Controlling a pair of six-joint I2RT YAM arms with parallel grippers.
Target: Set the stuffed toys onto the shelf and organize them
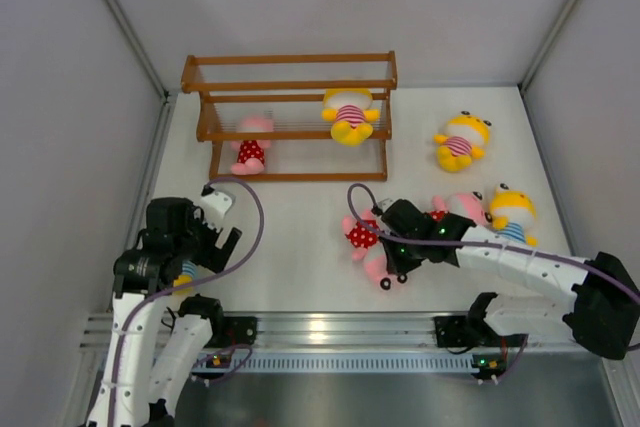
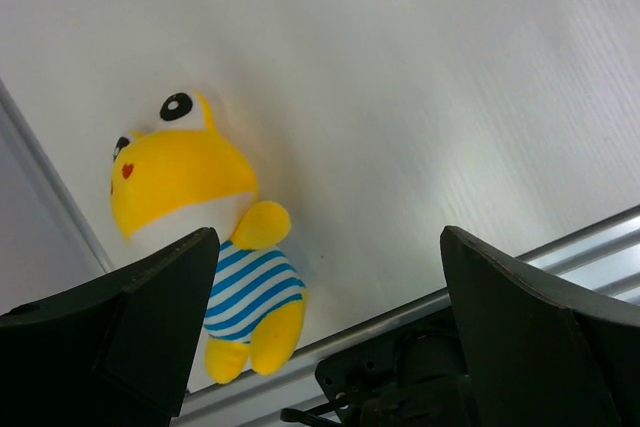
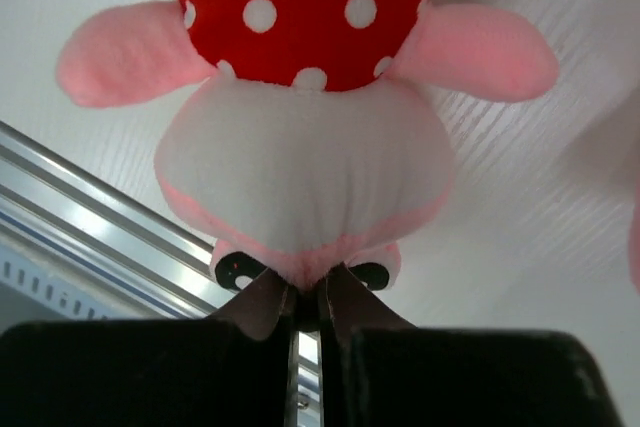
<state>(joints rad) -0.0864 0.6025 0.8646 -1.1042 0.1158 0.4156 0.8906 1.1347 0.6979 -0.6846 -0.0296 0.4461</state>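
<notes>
A white, finely ribbed surface (image 1: 300, 207) has a brown wooden shelf (image 1: 290, 112) at its far side, an open frame of thin rails in several tiers. Two soft plush toys are in the shelf. A pink toy in red (image 1: 252, 147) is low on the left, and a yellow toy in pink stripes (image 1: 350, 115) is higher up, right of the middle.

Right of the shelf, another pink-striped yellow toy (image 1: 460, 142) lies on the surface. Nearer the front right, a yellow toy in blue stripes (image 1: 512, 212) lies touching a pale pink toy (image 1: 462, 205).

The right arm (image 1: 520, 262) reaches left across the front. Its black jaws are closed tight on the gripped toy (image 3: 300, 177), pinching the fuzzy top of its round head between two black eyes. This toy is pink with a white face, stubby rounded arms and a red outfit with white dots. It lies on the surface near the front middle.

The left arm (image 1: 150, 277) is at the front left corner. Its broad, dark jaws are spread wide, holding nothing. Below them a second blue-striped toy (image 2: 215, 247), yellow and rounded, lies flat beside a shiny metal rail (image 1: 340, 327).
</notes>
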